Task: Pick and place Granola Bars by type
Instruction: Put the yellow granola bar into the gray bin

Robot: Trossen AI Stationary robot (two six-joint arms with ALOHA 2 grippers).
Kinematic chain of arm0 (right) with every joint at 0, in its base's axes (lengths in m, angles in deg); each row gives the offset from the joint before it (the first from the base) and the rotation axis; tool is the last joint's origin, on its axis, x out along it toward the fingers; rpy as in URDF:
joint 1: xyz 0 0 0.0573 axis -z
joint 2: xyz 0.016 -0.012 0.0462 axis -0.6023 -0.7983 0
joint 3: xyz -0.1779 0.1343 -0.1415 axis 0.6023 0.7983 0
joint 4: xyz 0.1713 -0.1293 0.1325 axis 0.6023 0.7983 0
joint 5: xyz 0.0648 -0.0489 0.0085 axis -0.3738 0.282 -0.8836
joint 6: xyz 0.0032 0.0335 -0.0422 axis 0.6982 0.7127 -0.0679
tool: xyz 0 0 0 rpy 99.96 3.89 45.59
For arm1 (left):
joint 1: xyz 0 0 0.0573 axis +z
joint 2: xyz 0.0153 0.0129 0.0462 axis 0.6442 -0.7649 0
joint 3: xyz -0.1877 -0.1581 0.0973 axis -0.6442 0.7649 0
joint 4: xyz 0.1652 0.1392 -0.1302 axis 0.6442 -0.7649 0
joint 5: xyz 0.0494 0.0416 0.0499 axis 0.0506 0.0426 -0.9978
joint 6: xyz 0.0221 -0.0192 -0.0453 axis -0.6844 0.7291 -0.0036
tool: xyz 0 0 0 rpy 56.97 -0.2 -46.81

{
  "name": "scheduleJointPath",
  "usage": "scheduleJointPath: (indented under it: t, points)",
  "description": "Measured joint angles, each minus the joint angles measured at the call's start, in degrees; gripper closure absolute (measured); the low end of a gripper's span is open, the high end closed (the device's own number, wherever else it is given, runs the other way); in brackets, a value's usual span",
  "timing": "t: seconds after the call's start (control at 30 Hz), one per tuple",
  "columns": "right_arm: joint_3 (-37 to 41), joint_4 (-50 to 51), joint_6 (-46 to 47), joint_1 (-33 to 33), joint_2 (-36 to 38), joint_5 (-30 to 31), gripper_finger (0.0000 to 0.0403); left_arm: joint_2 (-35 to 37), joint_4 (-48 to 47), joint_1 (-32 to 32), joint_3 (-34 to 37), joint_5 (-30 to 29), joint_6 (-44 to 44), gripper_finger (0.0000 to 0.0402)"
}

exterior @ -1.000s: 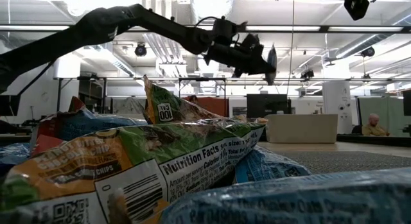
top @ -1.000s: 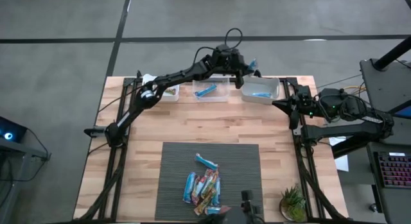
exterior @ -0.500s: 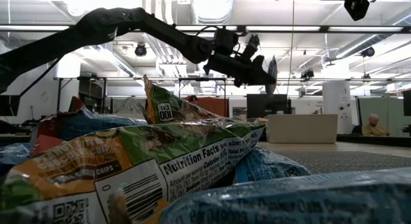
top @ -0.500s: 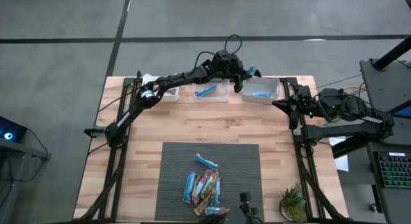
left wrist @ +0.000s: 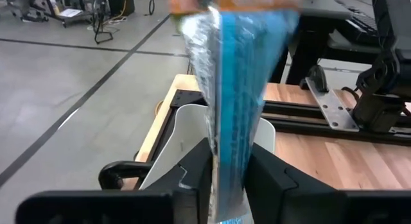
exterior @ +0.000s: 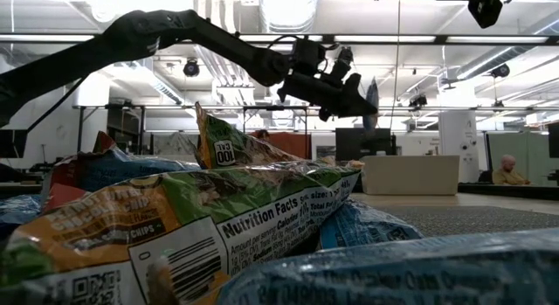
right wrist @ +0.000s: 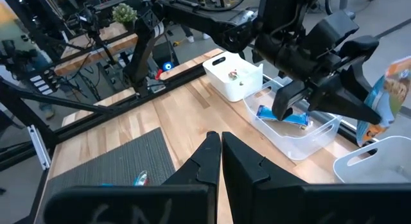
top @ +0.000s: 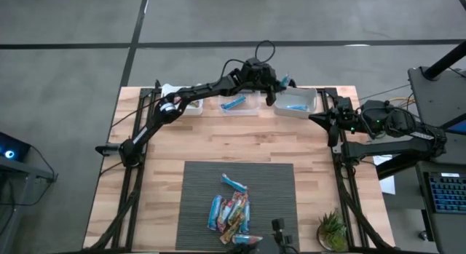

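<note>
Our left end effector point(top: 280, 84) grips a blue granola bar point(left wrist: 236, 89), long axis upright, at the table's far edge. The right-hand bin point(top: 312, 108) lies just right of it. Our right end effector point(right wrist: 216, 142) waits closed, empty, by the table's right edge.

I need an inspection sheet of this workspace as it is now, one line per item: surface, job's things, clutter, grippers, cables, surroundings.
Surface: light wooden table with a dark ribbed mat at its near side.
Job's things: pile of foil-wrapped granola bars on the mat; one blue bar in the clear middle bin; another blue bar in the right bin; a white bin on the left.
Clutter: small green potted plant at the table's near right corner.
Grippers: left gripper shut on a light blue foil bar, above the far bins; right gripper shut, empty, waiting at the right edge.
Cables: black loop over the left wrist.
Surroundings: grey floor; a keyboard on the right.
</note>
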Motion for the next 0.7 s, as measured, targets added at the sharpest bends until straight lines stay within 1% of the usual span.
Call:
scheduleJointPath:
  t: [0.2,0.7]
  points:
    - [0.0,0.0,0.0,0.0,0.0,0.0,0.0394,0.0,0.0,0.0,0.0,-0.2,0.7,0.0309]
    - [0.0,0.0,0.0,0.0,0.0,-0.2,0.0394,0.0,0.0,-0.2,0.0,-1.8,0.7,0.0307]
